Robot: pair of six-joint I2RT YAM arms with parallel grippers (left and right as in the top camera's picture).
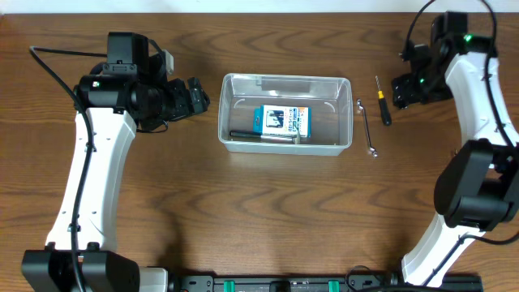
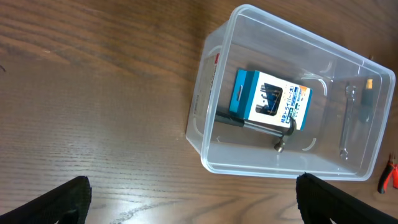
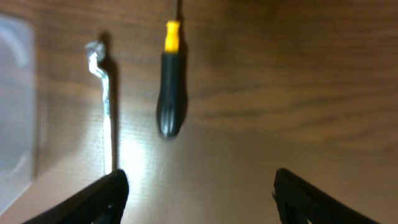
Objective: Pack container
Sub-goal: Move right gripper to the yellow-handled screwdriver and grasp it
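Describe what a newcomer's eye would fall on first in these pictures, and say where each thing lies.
The clear container in the middle of the wooden table draws the eye first, with a blue-and-white box lying inside it alongside a dark-handled tool. To the container's right, out on the table, a black-handled screwdriver and a thin metal wrench lie side by side.

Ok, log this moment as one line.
container: box and metal tool inside | wrench, screwdriver: on table outside | left fingers: open, empty | right fingers: open, near screwdriver
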